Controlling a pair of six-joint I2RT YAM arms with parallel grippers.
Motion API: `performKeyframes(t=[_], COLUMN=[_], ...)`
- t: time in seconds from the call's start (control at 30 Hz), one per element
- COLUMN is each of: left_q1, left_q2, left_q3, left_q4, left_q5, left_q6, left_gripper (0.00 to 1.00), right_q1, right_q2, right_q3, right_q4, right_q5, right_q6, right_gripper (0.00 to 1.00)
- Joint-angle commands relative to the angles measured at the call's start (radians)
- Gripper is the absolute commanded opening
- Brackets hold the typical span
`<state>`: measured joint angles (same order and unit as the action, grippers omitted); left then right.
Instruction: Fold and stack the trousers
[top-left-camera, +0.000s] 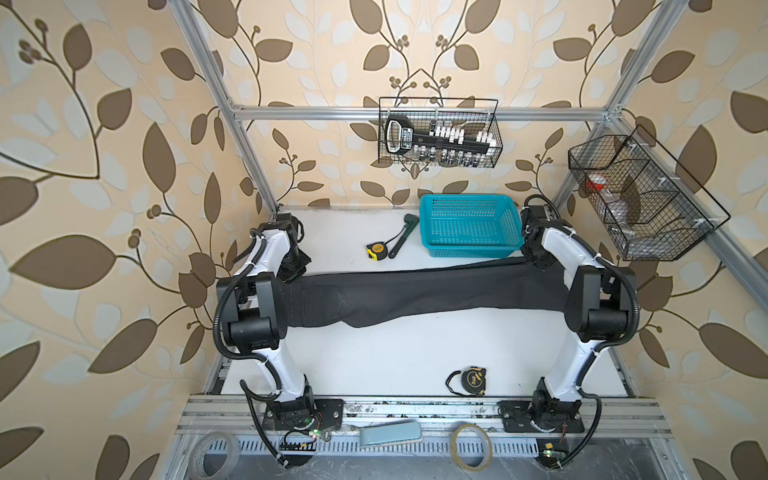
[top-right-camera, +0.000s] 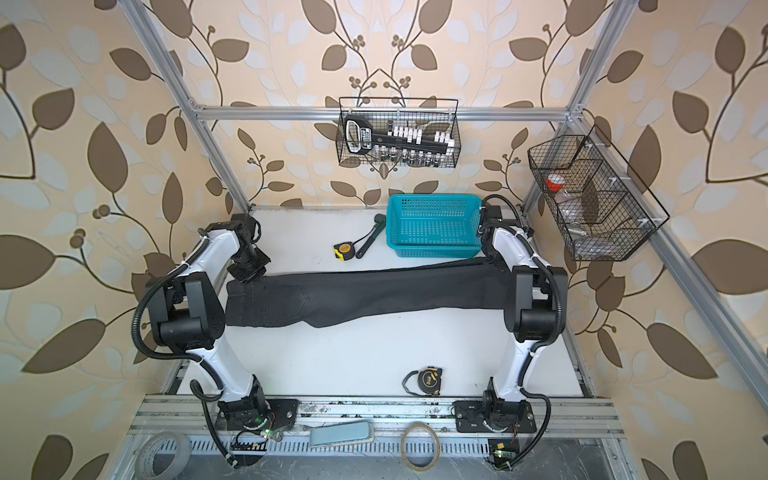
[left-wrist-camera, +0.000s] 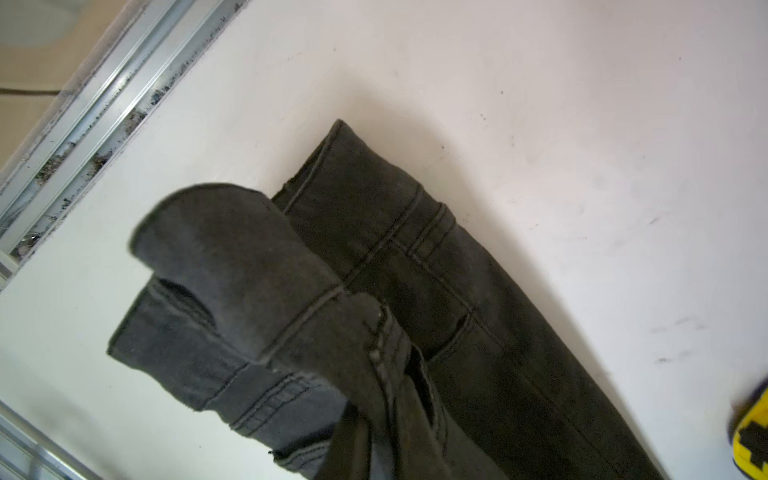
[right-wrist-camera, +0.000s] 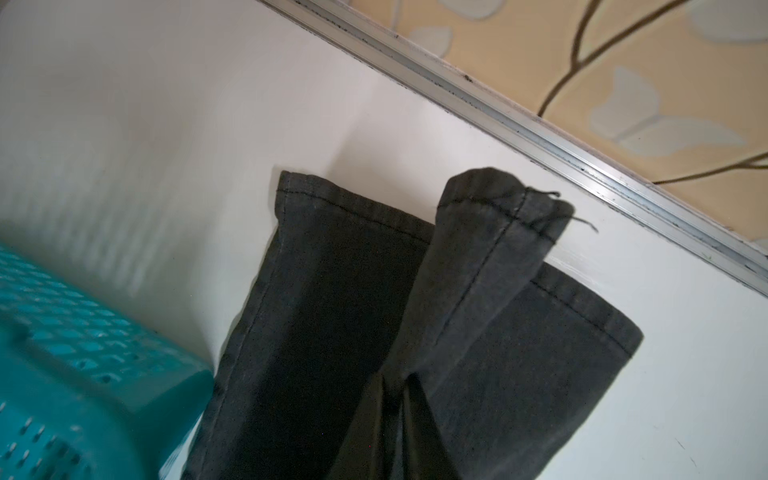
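I saw bright, even light; soft shadows edged the trousers (top-left-camera: 415, 295), and the nearby basket (right-wrist-camera: 62, 353) was blurred.

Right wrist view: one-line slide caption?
Hem end of the charcoal trousers on the white table, one cuff lifted off it, turquoise basket alongside.

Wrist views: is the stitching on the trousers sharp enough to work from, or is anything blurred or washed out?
Left wrist view: the trousers show readable waistband stitching; the yellow tape measure at the frame edge is blurred. Right wrist view: hem stitching is sharp, but the turquoise basket is smeared and out of focus, with a soft turquoise sheen on the table beside it.
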<state>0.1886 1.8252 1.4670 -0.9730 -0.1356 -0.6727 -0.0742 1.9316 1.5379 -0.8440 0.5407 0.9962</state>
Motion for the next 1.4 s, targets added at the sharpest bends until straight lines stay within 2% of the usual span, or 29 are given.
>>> performKeyframes(t=[0.0,0.23,0.43,0.63,0.8,0.97,1.17,1.3,1.37], left_q1=[-0.001,-0.011,-0.014,-0.017,-0.054,-0.150,-0.289,-0.334,-0.340], left_q2=[0.026,0.065,0.063,-0.003,-0.097,-0.196,-0.270,-0.251,-0.233], left_q3=[0.046,0.088,0.104,0.100,0.059,-0.072,-0.249,-0.308,-0.312], left_q4=[0.008,0.019,0.028,0.016,-0.018,-0.014,0.069,0.122,0.132], left_q5=[-0.086,-0.070,-0.036,-0.031,0.011,0.072,0.147,0.159,0.136], left_q6=[0.027,0.049,0.079,0.106,0.120,0.072,-0.026,-0.055,-0.050], left_gripper=[0.18,0.25,0.33,0.53,0.62,0.63,0.63,0.63,0.63], right_q1=[-0.004,-0.003,-0.004,-0.014,-0.030,-0.037,-0.006,0.050,0.095], right_q2=[0.032,0.058,0.029,-0.047,-0.171,-0.338,-0.551,-0.589,-0.588], right_q3=[0.043,0.023,-0.031,-0.078,-0.172,-0.358,-0.656,-0.764,-0.791], right_q4=[0.017,0.110,0.249,0.301,0.325,0.349,0.539,0.616,0.653], right_q5=[0.060,-0.017,-0.101,-0.144,-0.224,-0.319,-0.565,-0.660,-0.667], right_q6=[-0.011,-0.026,-0.086,-0.162,-0.272,-0.341,-0.466,-0.486,-0.498], right_gripper=[0.13,0.14,0.30,0.33,0.40,0.43,0.49,0.50,0.50])
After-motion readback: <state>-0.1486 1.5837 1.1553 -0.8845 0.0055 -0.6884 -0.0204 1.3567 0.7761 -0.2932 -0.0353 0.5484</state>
